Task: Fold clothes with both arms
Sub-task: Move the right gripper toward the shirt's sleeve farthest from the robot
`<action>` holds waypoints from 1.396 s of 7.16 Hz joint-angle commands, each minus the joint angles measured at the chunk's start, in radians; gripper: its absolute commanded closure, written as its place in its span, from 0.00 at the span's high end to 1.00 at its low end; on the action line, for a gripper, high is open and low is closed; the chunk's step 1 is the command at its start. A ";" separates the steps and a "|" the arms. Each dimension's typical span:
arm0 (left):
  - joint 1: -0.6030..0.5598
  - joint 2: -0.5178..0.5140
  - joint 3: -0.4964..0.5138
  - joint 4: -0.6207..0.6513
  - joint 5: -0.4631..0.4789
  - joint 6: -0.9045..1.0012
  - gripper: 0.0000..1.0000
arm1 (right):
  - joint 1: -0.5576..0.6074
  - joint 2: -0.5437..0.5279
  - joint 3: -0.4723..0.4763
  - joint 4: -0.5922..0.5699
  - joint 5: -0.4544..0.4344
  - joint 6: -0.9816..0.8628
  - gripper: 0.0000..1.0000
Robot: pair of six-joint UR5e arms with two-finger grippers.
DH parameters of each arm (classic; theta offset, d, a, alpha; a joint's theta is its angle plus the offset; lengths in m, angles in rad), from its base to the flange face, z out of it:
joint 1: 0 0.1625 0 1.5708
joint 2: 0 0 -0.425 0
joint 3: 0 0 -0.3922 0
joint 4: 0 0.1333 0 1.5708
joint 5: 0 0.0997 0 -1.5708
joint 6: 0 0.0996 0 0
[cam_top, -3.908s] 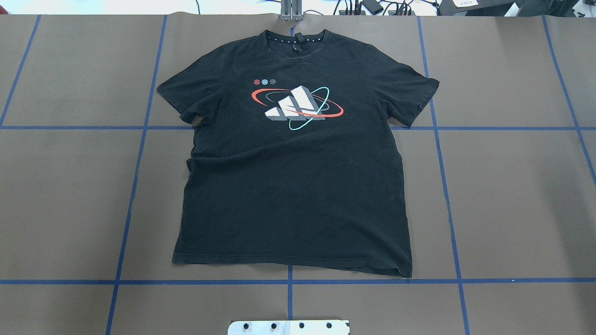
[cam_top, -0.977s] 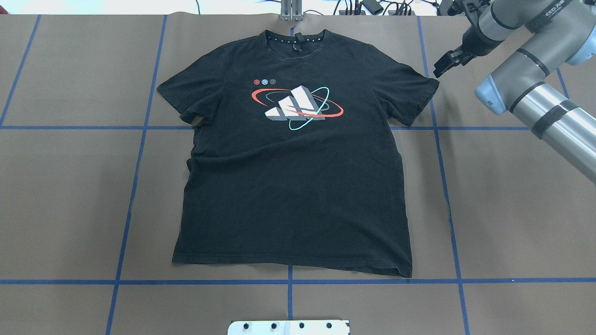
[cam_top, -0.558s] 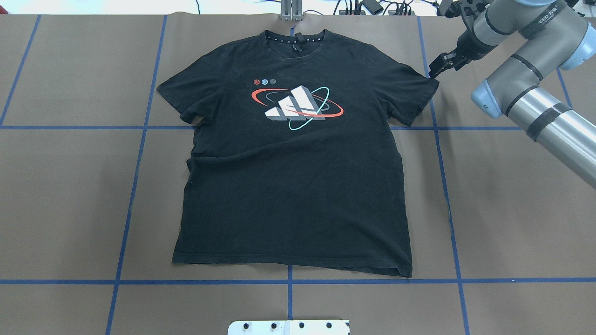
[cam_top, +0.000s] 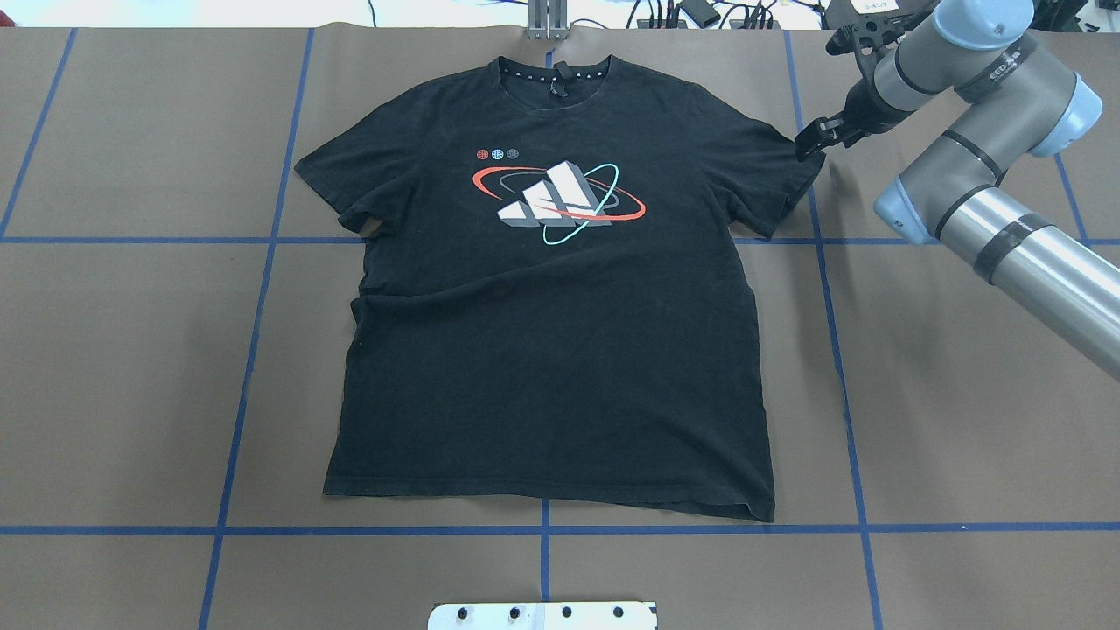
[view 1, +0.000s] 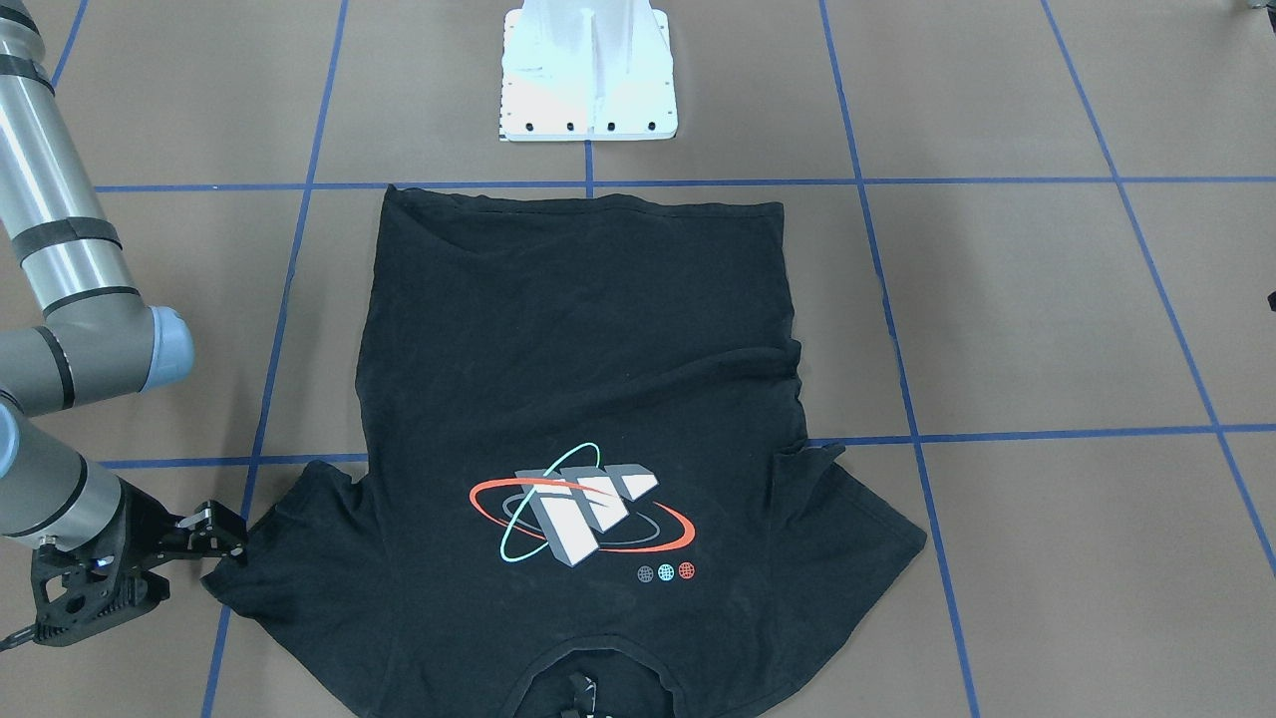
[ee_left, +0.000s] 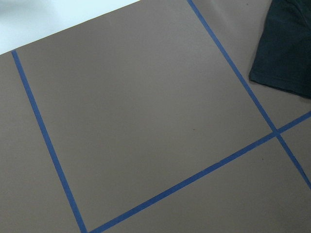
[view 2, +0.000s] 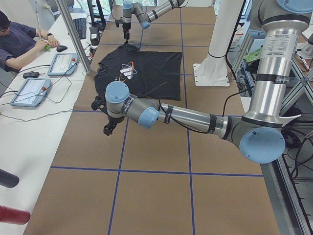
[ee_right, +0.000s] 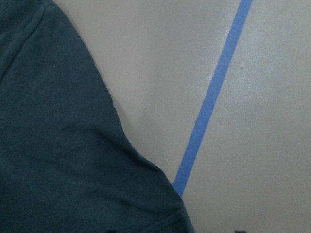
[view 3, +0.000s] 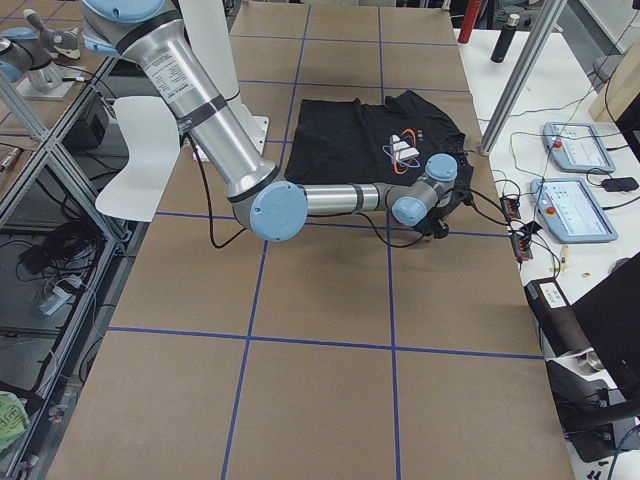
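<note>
1. The surface (cam_top: 131, 350), brown with blue tape lines (cam_top: 262, 241), is carrying everything. It is lying close under the right jaws and further below the left jaws.
2. The T-shirt (cam_top: 551, 350) is lying spread flat and print up, with no fold made. Its body is stretching away from the right jaws toward the side where the left jaws are hanging.
3. The right arm (cam_top: 1032, 262) is reaching low to the shirt's edge. The left arm (view 2: 190, 116) is hovering over bare surface, the shirt well apart from its jaws; only a corner of the shirt is showing in its wrist view.
4. The sleeve (cam_top: 774, 179) is lying with its outer corner right at the right jaws, which are standing wide and holding nothing. Whether the left jaws are wide or narrow, I cannot tell.
5. By my reading, the first grasp is being set up. Next, the right jaws are needing to close on that sleeve corner, and the left jaws are needing to travel to the other sleeve (cam_top: 337, 188) so both lift together.
</note>
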 commanded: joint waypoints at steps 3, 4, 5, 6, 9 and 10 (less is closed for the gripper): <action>0.000 0.001 0.000 0.000 0.000 0.001 1.00 | -0.019 -0.001 -0.038 0.032 -0.046 -0.038 0.54; 0.002 0.001 0.000 0.000 0.000 0.001 1.00 | -0.019 0.001 -0.041 0.036 -0.046 -0.040 0.42; 0.000 0.001 0.000 0.000 0.000 0.001 1.00 | -0.019 0.005 -0.041 0.034 -0.046 -0.040 0.26; 0.000 0.001 0.000 0.000 0.000 0.002 1.00 | -0.018 0.007 -0.039 0.034 -0.046 -0.040 0.13; 0.000 0.005 0.000 -0.002 0.000 0.005 1.00 | 0.001 0.016 -0.029 0.033 -0.041 -0.033 0.00; 0.000 0.006 0.000 0.000 0.000 0.007 1.00 | 0.012 0.024 -0.004 0.022 -0.037 -0.027 0.00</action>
